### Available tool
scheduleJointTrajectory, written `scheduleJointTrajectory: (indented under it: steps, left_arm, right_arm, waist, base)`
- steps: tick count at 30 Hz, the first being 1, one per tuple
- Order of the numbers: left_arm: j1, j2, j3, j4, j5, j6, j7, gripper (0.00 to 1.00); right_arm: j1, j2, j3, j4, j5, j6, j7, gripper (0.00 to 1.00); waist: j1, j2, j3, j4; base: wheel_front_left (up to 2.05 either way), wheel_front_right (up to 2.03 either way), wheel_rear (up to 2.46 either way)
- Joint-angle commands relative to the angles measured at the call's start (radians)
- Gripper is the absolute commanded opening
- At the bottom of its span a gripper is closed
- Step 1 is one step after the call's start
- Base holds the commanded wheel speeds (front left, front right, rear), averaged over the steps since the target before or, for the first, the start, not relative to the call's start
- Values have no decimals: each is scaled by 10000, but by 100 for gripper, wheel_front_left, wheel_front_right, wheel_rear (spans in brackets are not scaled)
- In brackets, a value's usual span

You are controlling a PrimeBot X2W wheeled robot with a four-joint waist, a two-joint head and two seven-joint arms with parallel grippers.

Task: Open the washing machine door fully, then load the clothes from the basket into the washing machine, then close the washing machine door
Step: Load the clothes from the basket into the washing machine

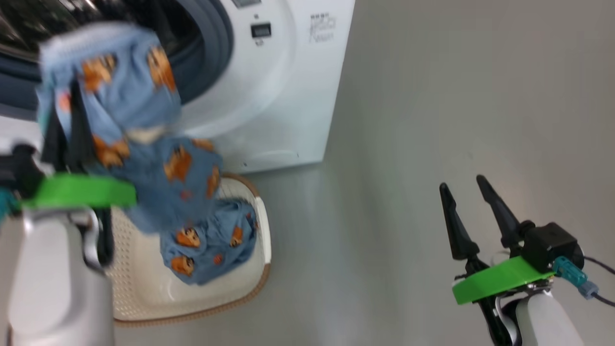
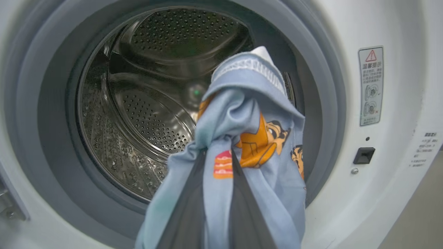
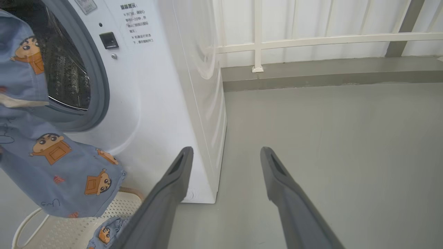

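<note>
The left gripper [image 2: 218,166] is clamped on the clothes [image 2: 242,114], its two dark tapered fingers pinched together on a bunched fold of soft light-blue fabric printed with orange-brown cartoon figures and small red marks. The held bunch hangs right in front of the round opening of the washing machine [image 2: 398,193], where a smooth blue-grey rubber gasket [image 2: 52,138] rings the shiny perforated steel drum [image 2: 148,117]. The rest of the fabric trails down and ends above the basket [image 1: 262,230], a cream perforated plastic tub with a brown woven-look rim. It stands on the smooth grey floor [image 1: 456,96] just before the machine's glossy white front. The right gripper [image 3: 226,152] hovers over the floor to the machine's right, its long pointed fingers apart, holding nothing.
</note>
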Motion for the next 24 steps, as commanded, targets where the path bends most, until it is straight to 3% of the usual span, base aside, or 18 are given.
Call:
scheduleJointTrajectory:
  steps: [1, 15, 24]
  left_arm:
    - [-459, 373, 313, -125, 102, -80, -80, 0]
    - [-5253, 1450, 50, 3585, 269, -319, 31, 0]
    - [-7630, 2147, -490, 5647, -150, -520, 1589, 0]
  right_arm:
    - [-199, -40, 263, -283, -90, 62, -76, 100]
    - [-995, -15, 540, -419, -37, 62, -76, 100]
    - [-1080, 42, 908, -284, 116, 62, -76, 100]
  waist:
    - [0, -1, 888, -292]
    - [0, -1, 3016, -636]
    - [0, -1, 3852, -949]
  base:
    - [0, 0, 0]
    - [0, 0, 0]
    - [0, 0, 0]
